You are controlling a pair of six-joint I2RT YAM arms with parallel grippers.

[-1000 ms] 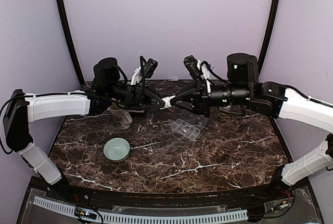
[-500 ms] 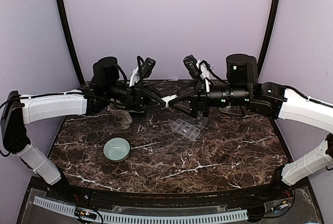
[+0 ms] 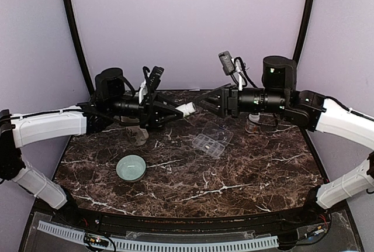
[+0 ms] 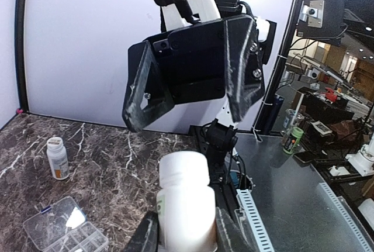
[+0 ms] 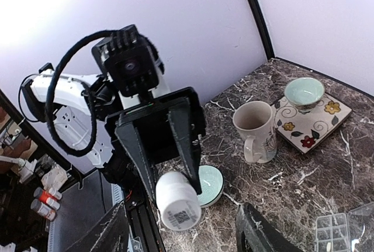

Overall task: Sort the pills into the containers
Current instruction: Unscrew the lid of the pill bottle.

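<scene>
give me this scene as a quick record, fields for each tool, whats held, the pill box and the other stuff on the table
left tool: shut on white plastic pill bottle with white cap, held in the air
right tool: open, facing the bottle's cap end, not touching it
pill box: small clear plastic compartment box, on dark marble table, no tool touching it
other items: pale green round bowl; patterned cream mug; second white-capped bottle, upright

No legible text; label on white bottle (image 5: 176, 200) too blurred to read.
</scene>
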